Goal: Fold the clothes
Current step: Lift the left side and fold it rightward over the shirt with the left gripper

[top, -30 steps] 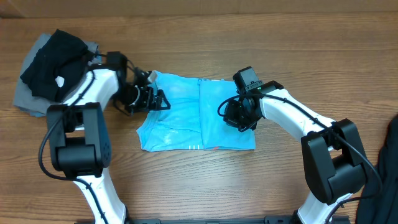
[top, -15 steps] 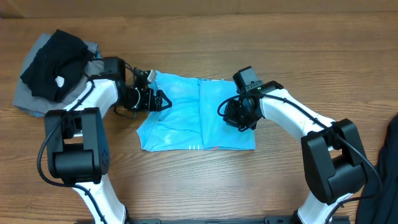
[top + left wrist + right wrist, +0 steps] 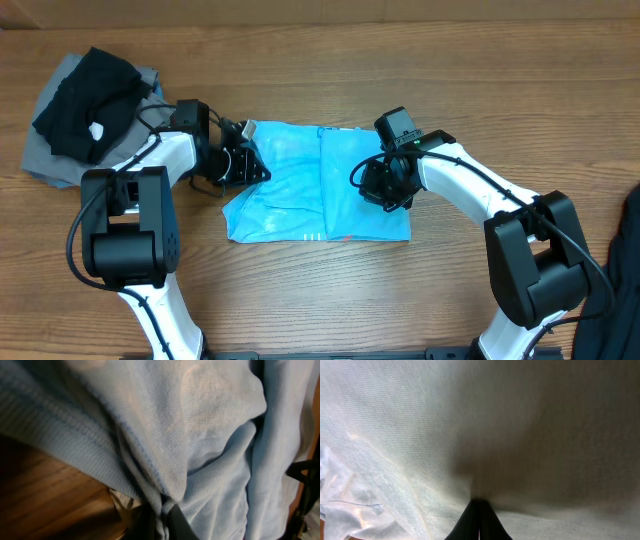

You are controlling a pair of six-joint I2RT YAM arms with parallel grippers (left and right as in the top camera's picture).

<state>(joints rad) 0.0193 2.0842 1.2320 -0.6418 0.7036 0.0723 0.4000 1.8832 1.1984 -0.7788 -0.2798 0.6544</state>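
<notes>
The light blue T-shirt (image 3: 320, 185) lies partly folded at the table's middle, with a vertical crease down its centre. My left gripper (image 3: 252, 165) is at the shirt's upper left edge and is shut on a bunched fold of the blue cloth (image 3: 200, 435). In the left wrist view the fabric is pinched between the dark fingers (image 3: 162, 520). My right gripper (image 3: 386, 190) rests on the shirt's right half. It is shut, and its tips (image 3: 479, 510) press down into the cloth (image 3: 420, 435) with nothing between them.
A pile of black and grey garments (image 3: 85, 100) sits at the back left corner, just behind my left arm. Another dark garment (image 3: 625, 260) hangs at the right edge. Bare wooden table (image 3: 320, 290) lies in front of the shirt.
My left gripper was open beside the shirt's left edge; it has closed on the cloth there. The right arm has not moved.
</notes>
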